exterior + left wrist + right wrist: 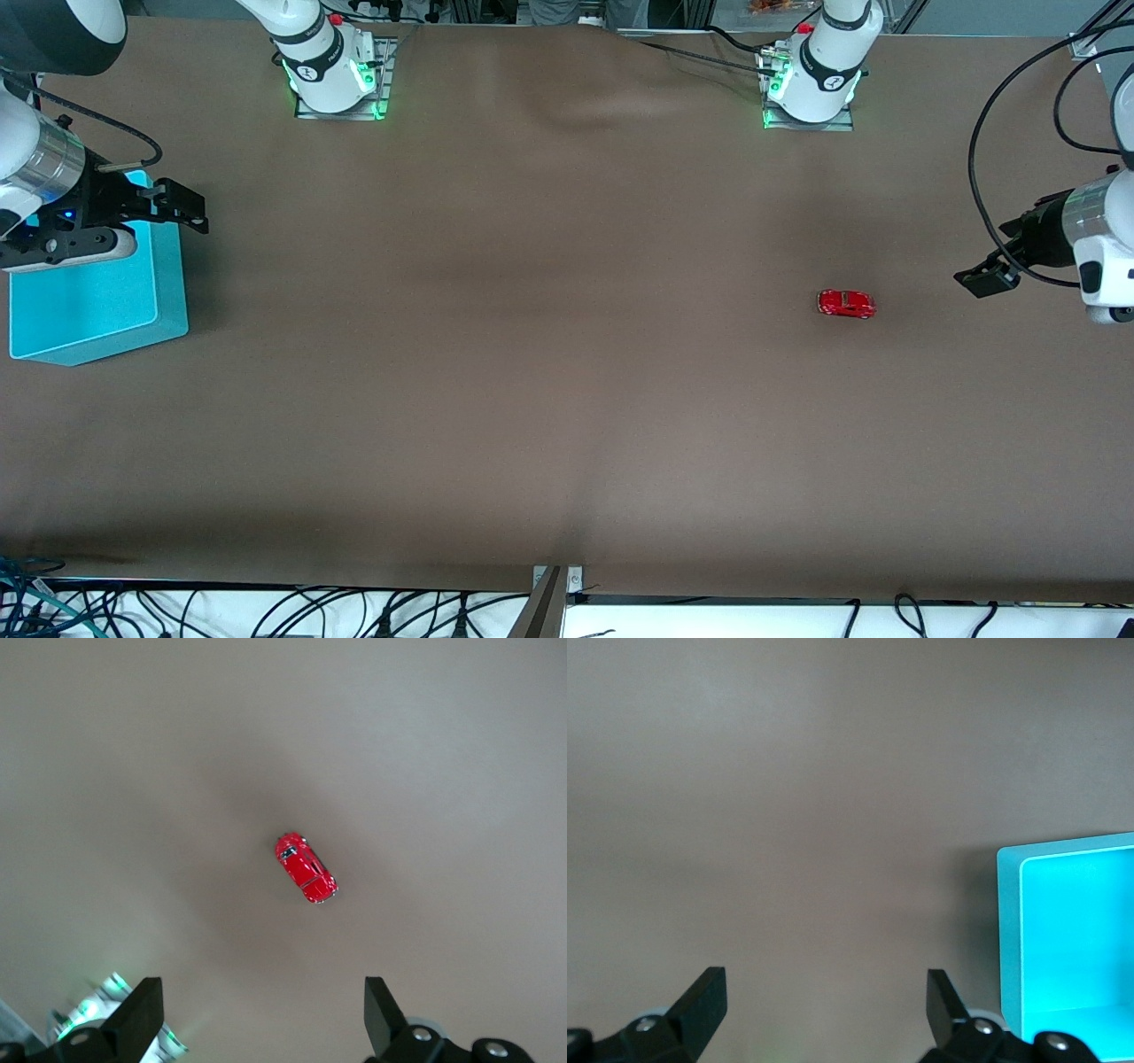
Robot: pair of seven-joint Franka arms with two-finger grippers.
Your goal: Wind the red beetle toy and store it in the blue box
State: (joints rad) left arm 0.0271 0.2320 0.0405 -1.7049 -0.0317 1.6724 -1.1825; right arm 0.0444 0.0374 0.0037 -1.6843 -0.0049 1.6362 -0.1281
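Nothing of the job looks started. The tiny glossy red beetle-shaped toy car (846, 303) sits alone on the brown cloth-covered bench (532, 354), toward the left arm's end, untouched and unwound (as far as I can judge). The left end effector (261, 1014) hovers near it, fingers spread and empty. The right end effector (827, 1010), also released, hangs by the open light blue rectangular box (97, 301) at the right arm's edge.
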